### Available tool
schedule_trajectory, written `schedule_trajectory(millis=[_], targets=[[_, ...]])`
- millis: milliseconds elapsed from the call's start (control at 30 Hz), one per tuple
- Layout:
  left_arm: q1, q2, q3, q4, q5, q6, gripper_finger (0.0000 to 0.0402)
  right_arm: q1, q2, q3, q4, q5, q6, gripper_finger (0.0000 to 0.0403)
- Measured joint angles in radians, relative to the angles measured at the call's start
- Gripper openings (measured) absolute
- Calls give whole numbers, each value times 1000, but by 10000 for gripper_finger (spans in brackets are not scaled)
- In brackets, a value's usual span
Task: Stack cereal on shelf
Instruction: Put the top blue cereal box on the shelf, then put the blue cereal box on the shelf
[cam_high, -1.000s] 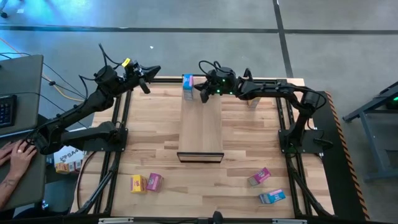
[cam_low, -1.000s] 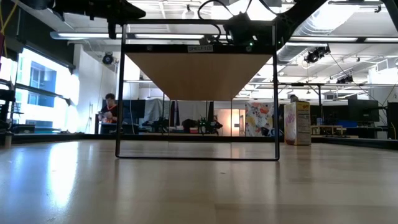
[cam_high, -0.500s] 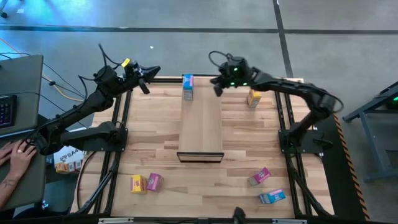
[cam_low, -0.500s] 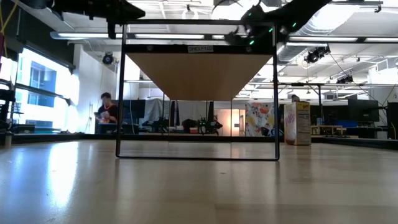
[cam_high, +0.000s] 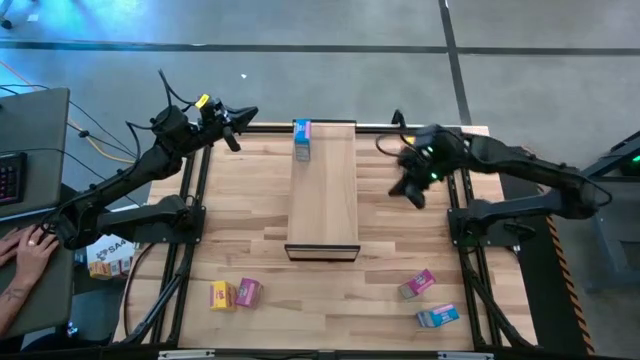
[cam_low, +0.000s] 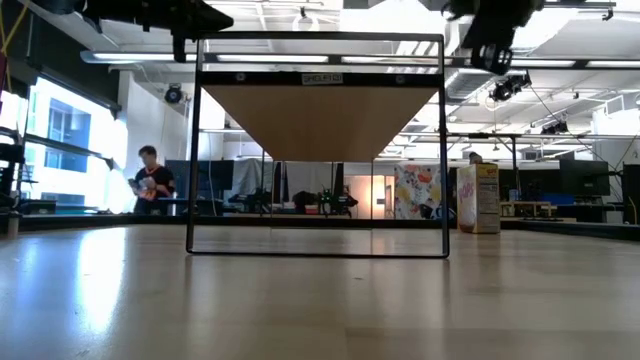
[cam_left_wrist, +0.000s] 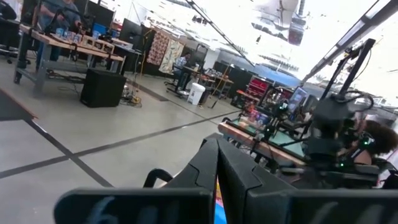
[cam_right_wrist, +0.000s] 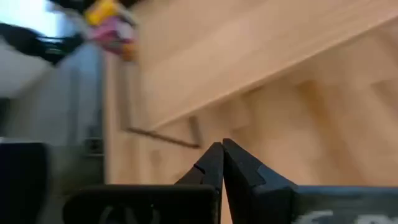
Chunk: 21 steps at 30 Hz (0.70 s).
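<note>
One blue cardboard cereal box (cam_high: 302, 139) is seen upright at the far end of the long pale-wood shelf (cam_high: 323, 200). Right gripper (cam_high: 413, 196), clenched and empty, is positioned beside the shelf; a sweep across could topple that box.

So the shelf (cam_high: 323, 190) runs near-to-far down the middle of the worktop (cam_high: 250, 200), with 1 cereal box (cam_high: 302, 140) on its far left corner. 2 boxes (cam_high: 233, 294) sit near-left, 2 more (cam_high: 427, 300) near-right, well apart.
</note>
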Motion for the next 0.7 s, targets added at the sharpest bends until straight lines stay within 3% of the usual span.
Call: schedule_trajectory(millis=[167, 533, 700], targets=[[0, 0, 0, 0, 0, -39, 0, 97, -36, 21, 34, -96, 82, 30], [0, 0, 0, -1, 1, -65, 0, 337, 33, 197, 20, -221, 201, 269], [0, 0, 0, -1, 6, -65, 0, 497, 128, 339, -143, -167, 287, 317]])
